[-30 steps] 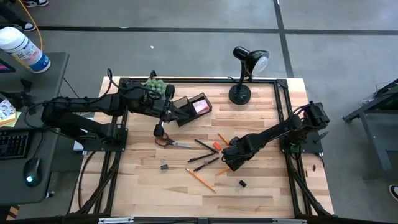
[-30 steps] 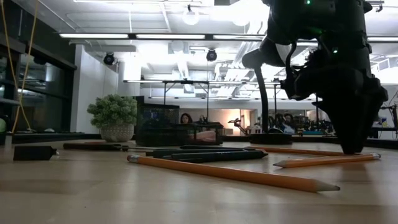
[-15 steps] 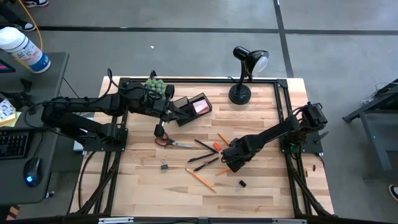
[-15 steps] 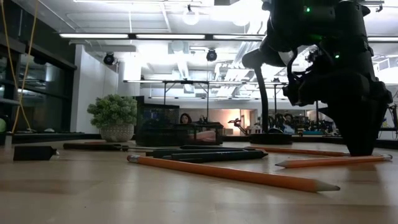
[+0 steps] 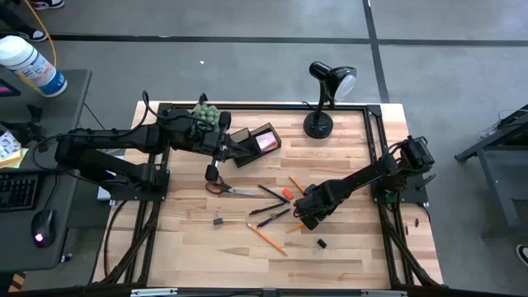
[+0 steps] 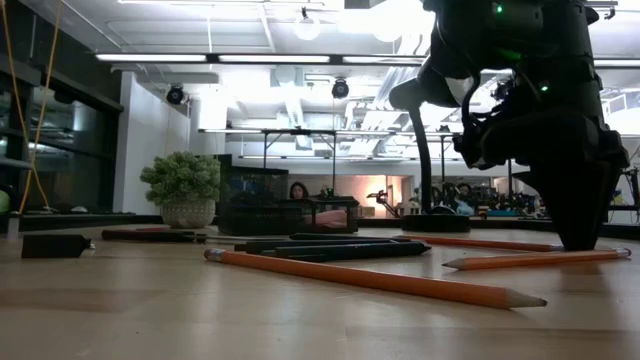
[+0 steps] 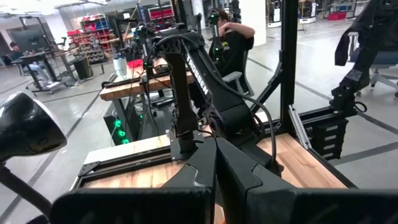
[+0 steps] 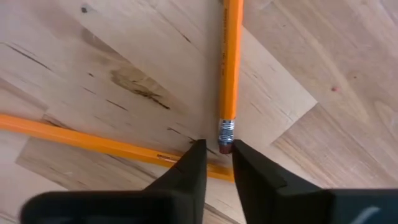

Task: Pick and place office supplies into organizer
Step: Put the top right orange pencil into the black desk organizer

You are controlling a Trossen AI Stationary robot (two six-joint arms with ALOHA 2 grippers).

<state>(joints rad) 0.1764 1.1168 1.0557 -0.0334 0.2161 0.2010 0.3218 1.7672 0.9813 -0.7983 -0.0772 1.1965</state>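
Narrowed since before, right end effector [image 8: 216, 163] nearly pinches an orange pencil [image 8: 229, 68]; left end effector [image 7: 216, 180] pressed together.

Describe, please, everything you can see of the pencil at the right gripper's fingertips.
The orange pencil is wooden-looking, with a silver ferrule and a dark reddish eraser at its end. It lies flat on the wooden table. The right gripper has its jaws narrowly parted around the eraser end, beside a second pencil lying crosswise.

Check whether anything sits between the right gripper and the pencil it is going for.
Nothing visible does. The right gripper is down at the table with its fingertips either side of the eraser end of an orange pencil; a second pencil lies crosswise close by, beside that end.
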